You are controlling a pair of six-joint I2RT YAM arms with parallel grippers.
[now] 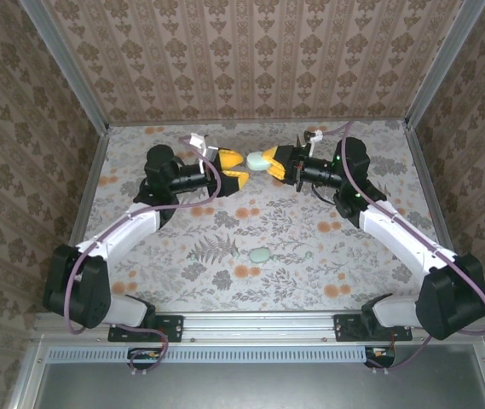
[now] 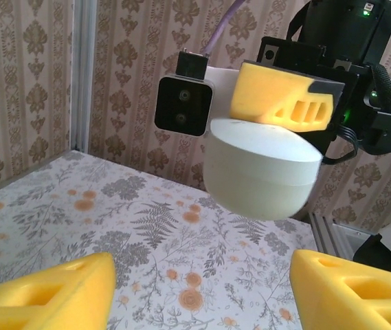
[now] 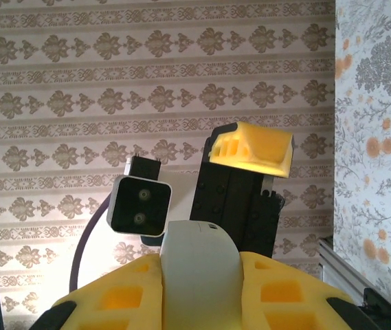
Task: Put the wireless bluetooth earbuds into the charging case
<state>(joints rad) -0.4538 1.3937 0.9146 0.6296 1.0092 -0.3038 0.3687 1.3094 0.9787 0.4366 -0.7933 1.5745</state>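
Top view: the charging case (image 1: 255, 158) is held in the right claw (image 1: 264, 160), with the left claw (image 1: 233, 167) open beside it. Left wrist: the charging case (image 2: 260, 168) is seen beyond parted fingers (image 2: 51, 295). Right wrist: it is pinched between yellow fingers (image 3: 281, 295).

We see a floral tablecloth (image 1: 199, 247) spread beneath the left gripper (image 1: 233, 169), damask wallpaper (image 1: 251, 60) rising beyond it, aluminium posts (image 1: 65, 64) framing the corners.
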